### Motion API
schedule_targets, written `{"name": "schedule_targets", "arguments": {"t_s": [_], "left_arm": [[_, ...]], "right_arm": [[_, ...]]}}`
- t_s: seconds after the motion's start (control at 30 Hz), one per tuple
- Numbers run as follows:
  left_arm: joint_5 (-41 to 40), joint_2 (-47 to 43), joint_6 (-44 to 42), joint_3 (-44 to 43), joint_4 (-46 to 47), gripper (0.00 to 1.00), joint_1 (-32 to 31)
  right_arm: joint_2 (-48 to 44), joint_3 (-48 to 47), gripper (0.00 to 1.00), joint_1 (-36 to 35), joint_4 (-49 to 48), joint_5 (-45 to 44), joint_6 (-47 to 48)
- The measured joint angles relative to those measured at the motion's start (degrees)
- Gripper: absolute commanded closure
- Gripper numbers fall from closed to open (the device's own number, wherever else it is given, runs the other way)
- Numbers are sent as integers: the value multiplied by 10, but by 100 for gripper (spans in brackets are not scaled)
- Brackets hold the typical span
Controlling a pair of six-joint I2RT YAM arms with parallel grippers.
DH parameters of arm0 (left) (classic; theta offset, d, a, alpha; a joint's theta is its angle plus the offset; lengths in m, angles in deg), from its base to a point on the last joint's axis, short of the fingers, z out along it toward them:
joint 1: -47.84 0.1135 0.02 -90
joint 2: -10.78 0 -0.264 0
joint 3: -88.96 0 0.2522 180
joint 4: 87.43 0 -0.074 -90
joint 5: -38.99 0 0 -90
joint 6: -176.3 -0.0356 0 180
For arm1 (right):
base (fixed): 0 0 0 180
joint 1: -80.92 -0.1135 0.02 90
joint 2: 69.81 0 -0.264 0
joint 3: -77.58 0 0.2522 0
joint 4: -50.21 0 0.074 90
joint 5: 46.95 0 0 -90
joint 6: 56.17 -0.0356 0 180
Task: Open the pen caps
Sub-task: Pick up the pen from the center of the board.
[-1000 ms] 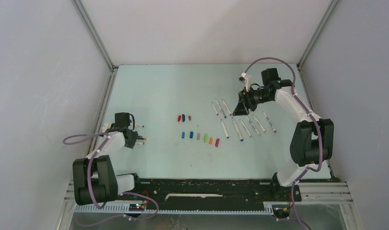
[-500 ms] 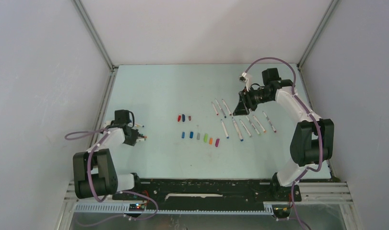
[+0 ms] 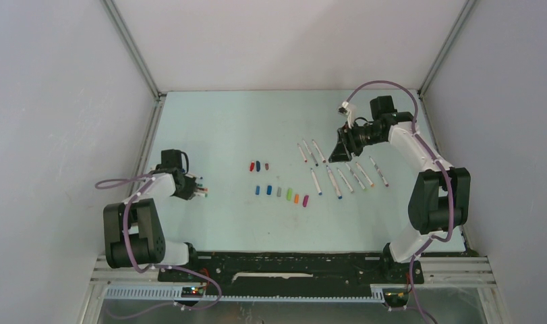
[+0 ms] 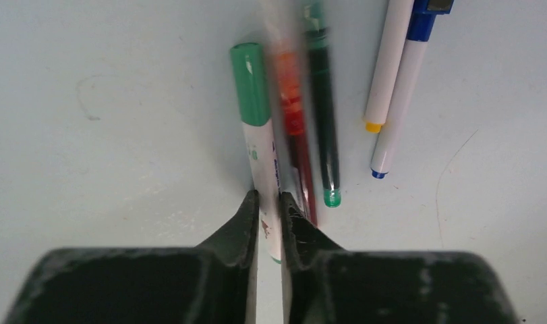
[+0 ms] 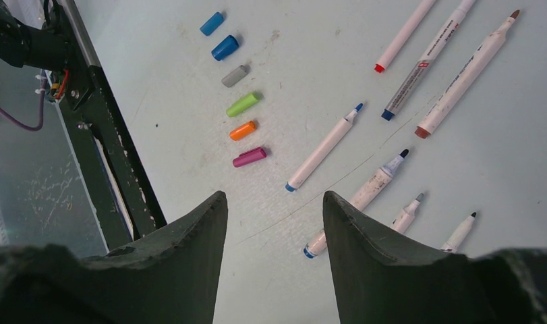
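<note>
Pale blue table [image 3: 216,121], grey walls around. Left tool [image 4: 269,201], jaws narrow, straddles the green-capped white marker pen [image 4: 260,145] mid-frame; whether it truly pinches, I cannot tell. Right tool [image 5: 274,199] gapes wide, empty, above loose coloured plastic caps [image 5: 243,104] at upper left.

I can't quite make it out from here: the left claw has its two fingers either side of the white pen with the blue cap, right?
Not quite. The left claw does have its fingers either side of a white pen, but that pen's cap is green, not blue. The left wrist view shows it. The blue-marked pen lies off to one side, clear of the fingers.
</note>
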Motion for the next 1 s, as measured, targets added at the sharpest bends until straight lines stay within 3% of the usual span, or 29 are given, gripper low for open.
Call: {"name": "schedule_targets", "arguments": {"t_s": [0.33, 0.73, 0.83, 1.0], "left_arm": [[19, -26, -10, 13, -13, 100, 0], [71, -155, -44, 26, -76, 100, 0], [116, -193, -72, 37, -41, 100, 0], [222, -257, -110, 98, 96, 100, -4]], "right_arm": [[0, 0, 44, 3, 7, 6, 5], [0, 0, 43, 4, 9, 13, 9], [0, 0, 43, 4, 12, 22, 11], [0, 0, 43, 1, 19, 51, 20]]}}
